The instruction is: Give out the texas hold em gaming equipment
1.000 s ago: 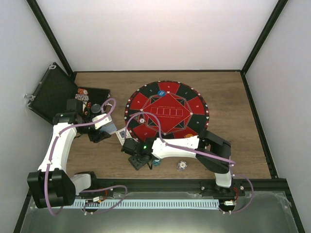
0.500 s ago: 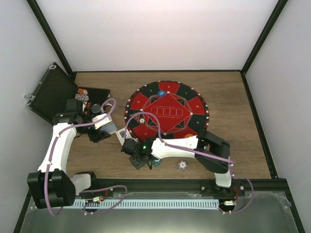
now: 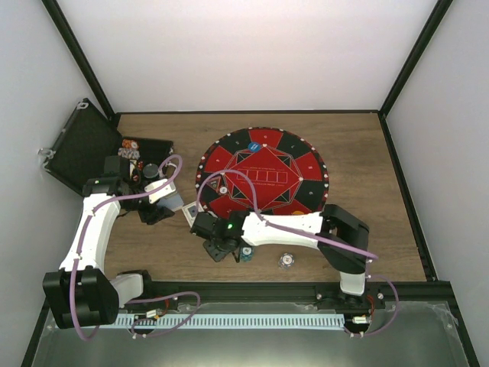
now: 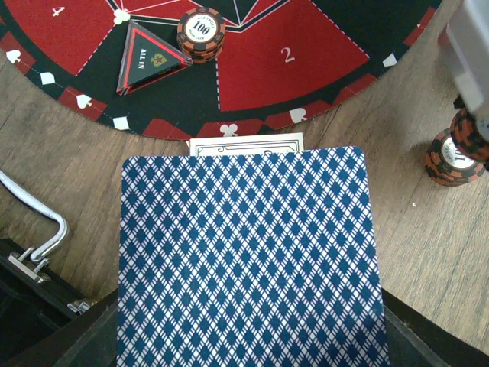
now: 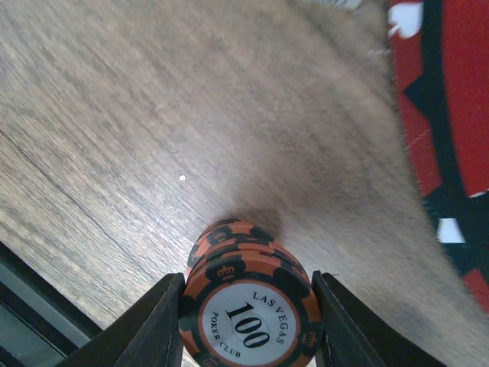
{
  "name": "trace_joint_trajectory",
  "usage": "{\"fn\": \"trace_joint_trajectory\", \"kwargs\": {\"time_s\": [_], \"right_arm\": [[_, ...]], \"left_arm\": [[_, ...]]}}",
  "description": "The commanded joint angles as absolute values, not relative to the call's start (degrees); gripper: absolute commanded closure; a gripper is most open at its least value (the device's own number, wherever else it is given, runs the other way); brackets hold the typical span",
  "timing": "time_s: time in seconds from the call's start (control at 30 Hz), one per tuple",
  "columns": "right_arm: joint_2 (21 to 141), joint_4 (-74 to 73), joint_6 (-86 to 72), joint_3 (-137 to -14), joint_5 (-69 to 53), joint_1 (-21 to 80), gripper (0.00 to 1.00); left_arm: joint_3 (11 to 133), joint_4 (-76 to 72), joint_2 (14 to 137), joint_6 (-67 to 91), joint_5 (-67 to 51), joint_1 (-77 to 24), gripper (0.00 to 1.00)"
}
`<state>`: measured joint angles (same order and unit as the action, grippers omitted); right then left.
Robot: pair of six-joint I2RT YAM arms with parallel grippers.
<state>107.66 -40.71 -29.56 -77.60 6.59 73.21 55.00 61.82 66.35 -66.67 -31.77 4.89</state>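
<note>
- The left end effector [image 3: 166, 205] pinches a blue diamond-backed playing card [image 4: 248, 260] over the counter's [image 5: 114, 115] left side, beside the round mat [image 4: 290, 61].
- The right end effector [image 5: 250, 317] grips orange 100 chips [image 5: 248, 287] near the counter's near edge.

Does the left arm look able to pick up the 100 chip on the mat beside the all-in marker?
Probably not yet. Nothing seems to block the way to the 100 chip, but the left gripper is shut on a blue-backed card.
</note>
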Motion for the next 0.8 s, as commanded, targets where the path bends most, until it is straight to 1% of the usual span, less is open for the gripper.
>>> {"fn": "trace_joint_trajectory", "kwargs": {"time_s": [0.0,0.13,0.3,0.47,0.63,0.77], "right_arm": [[102.1,-42.3,-28.8,-79.6,7.3,69.8,0.74],[99.5,-42.5,-25.5,-79.4,7.7,62.8,0.74],[100.9,-41.2,-18.3,-83.4,7.4,49.6,0.73],[110.0,-41.4,-12.7,-95.6,8.5,38.6,0.74],[122.7,-43.3,-11.3,-109.5,8.2,31.0,0.74],[131.0,-44.8,-12.0,-118.5,5.2,27.0,0.73]], "left_arm": [[56.3,61.5,65.1,-67.5,-33.7,5.2,0.89],[56.4,61.7,65.1,-67.6,-33.7,5.2,0.89],[56.8,62.0,64.9,-67.7,-34.2,5.1,0.89],[56.6,61.7,65.4,-67.6,-34.2,5.2,0.89],[57.2,61.3,67.0,-67.1,-34.3,5.2,0.89],[57.7,61.0,67.1,-66.8,-34.9,5.1,0.89]]}}
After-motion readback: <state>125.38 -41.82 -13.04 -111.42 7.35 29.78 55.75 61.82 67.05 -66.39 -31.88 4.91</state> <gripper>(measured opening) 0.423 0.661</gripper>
